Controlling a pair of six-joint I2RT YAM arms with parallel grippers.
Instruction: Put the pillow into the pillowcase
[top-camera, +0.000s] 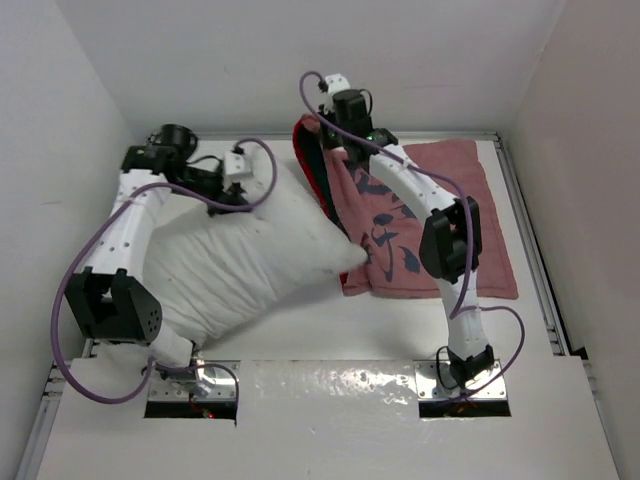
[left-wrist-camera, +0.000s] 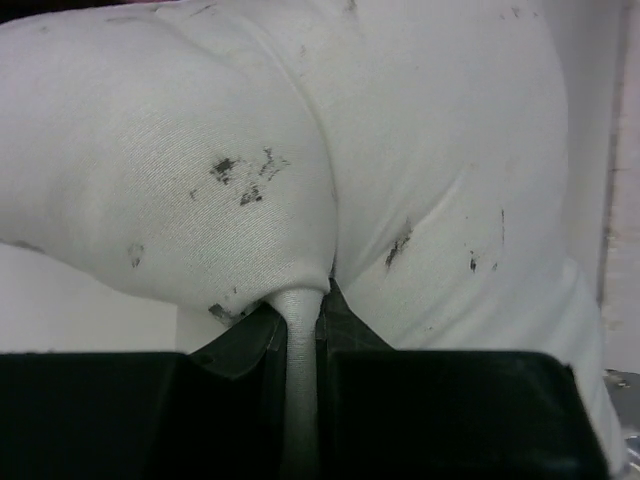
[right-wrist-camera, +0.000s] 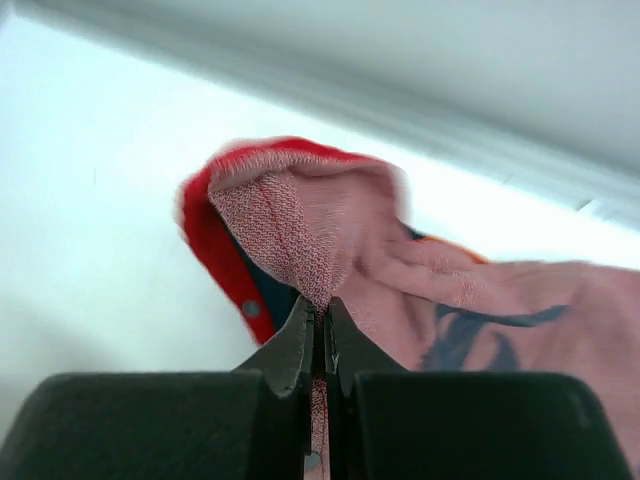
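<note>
The white pillow (top-camera: 250, 260) lies across the left half of the table, one corner pointing right onto the pillowcase. My left gripper (top-camera: 232, 192) is shut on a pinch of the pillow's fabric (left-wrist-camera: 300, 330) at its far edge; the pillow (left-wrist-camera: 200, 170) fills the left wrist view. The pillowcase (top-camera: 440, 230) lies inside out at the right, pale pink with a dark leaf pattern, its red rim (top-camera: 312, 165) raised at the far left. My right gripper (top-camera: 335, 135) is shut on that raised edge (right-wrist-camera: 320, 270) and holds it up off the table.
White walls close in the table on the left, back and right. A metal rail (top-camera: 530, 250) runs along the right edge. The arm bases (top-camera: 460, 365) stand at the near edge.
</note>
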